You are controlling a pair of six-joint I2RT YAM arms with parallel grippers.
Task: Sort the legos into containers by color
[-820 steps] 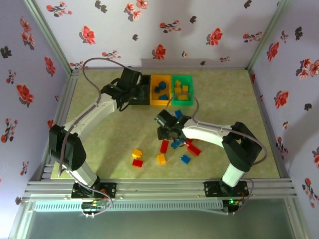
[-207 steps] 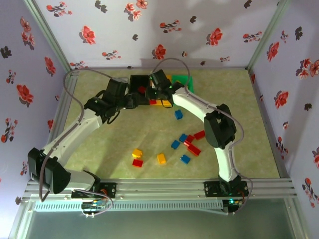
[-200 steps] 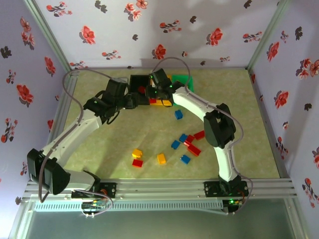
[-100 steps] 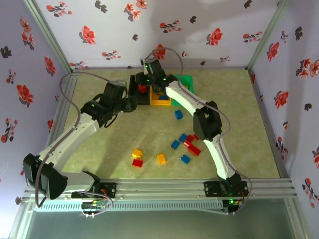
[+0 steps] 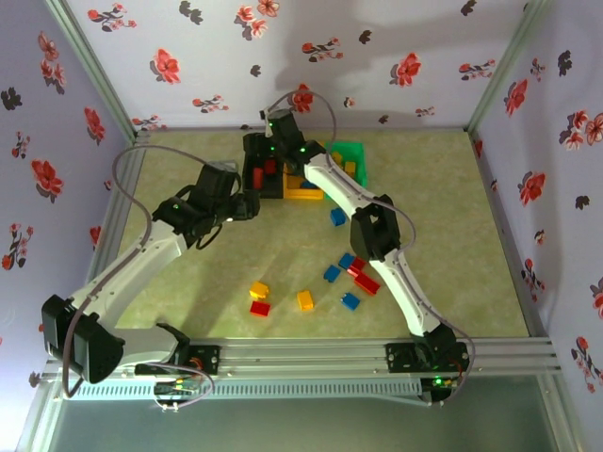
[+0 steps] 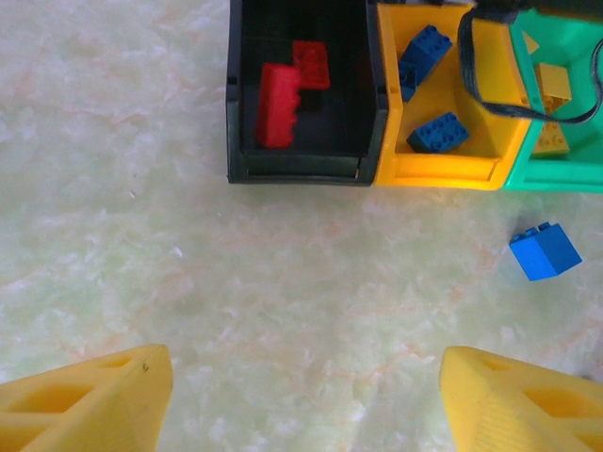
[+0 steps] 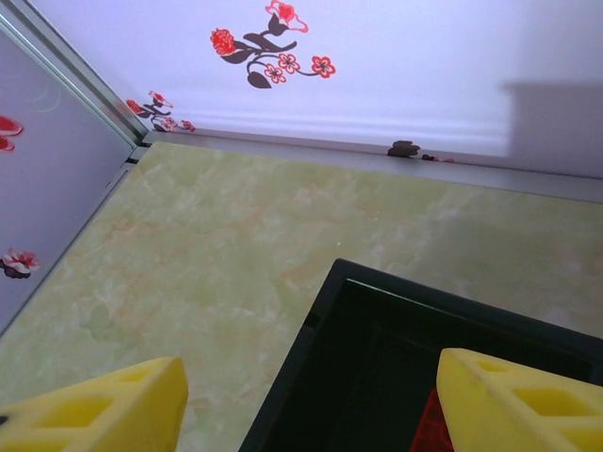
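Pale green marbled surface (image 6: 141,235) is seen under three bins set side by side. Two red bricks (image 6: 279,104) are held in the black bin (image 6: 300,171), blue bricks (image 6: 439,133) in the orange bin (image 6: 443,171), and yellow bricks (image 6: 554,85) in the green bin (image 6: 556,175). One blue brick (image 6: 545,251) is found near the green bin, and more loose bricks (image 5: 366,282) are scattered nearer the arm bases. The left fingers (image 6: 85,395) are spread wide and empty. The right fingers (image 7: 513,400) are likewise released, above the black bin's corner.

Pale walls (image 5: 452,28) with red flower decals (image 5: 407,68) — marbled green-beige tabletop (image 5: 452,235)
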